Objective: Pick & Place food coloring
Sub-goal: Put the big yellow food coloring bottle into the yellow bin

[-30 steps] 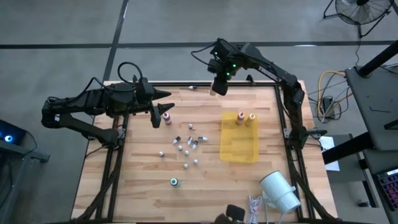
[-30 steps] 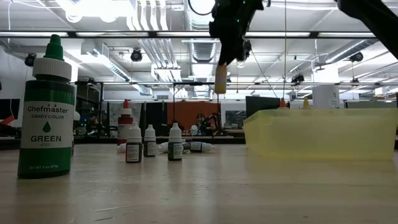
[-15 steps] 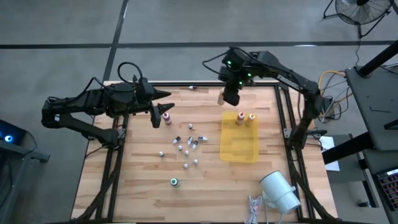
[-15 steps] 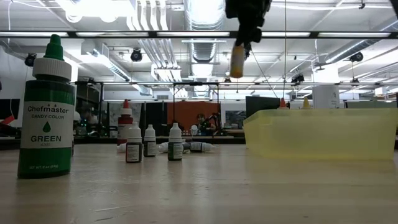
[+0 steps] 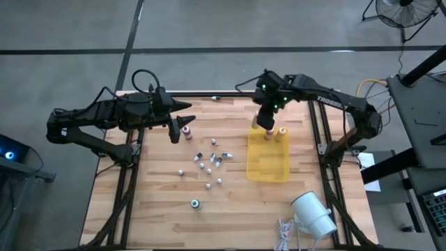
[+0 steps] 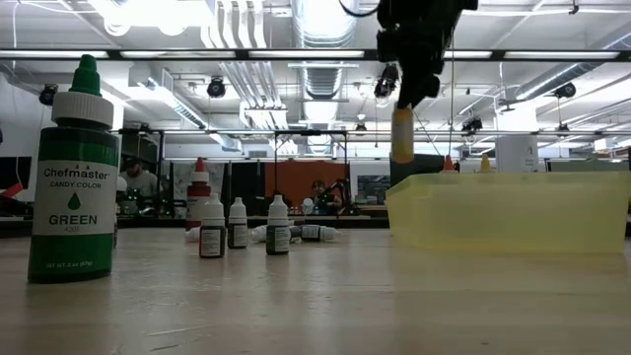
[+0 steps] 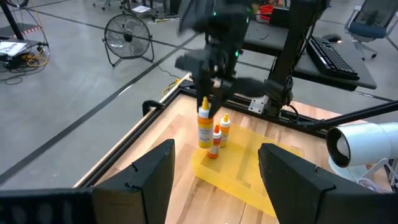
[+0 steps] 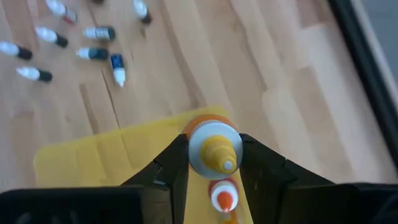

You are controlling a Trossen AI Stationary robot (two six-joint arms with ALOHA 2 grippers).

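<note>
High view: right gripper (image 5: 265,124) grips yellow-capped bottle (image 6: 402,135) above yellow tray (image 5: 268,171); two bottles (image 5: 276,132) beneath; left gripper (image 5: 182,120) open.

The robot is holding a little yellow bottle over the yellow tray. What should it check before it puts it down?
1. Right gripper shut on the yellow-topped bottle: ok.
2. Bottle hanging upright: ok.
3. Bottle over the yellow tray: ok, at its far end.
4. Clear of the two bottles already in the tray: cannot tell, they stand very close.
5. Left gripper out of the way, by the pink-topped bottle: ok.
</note>
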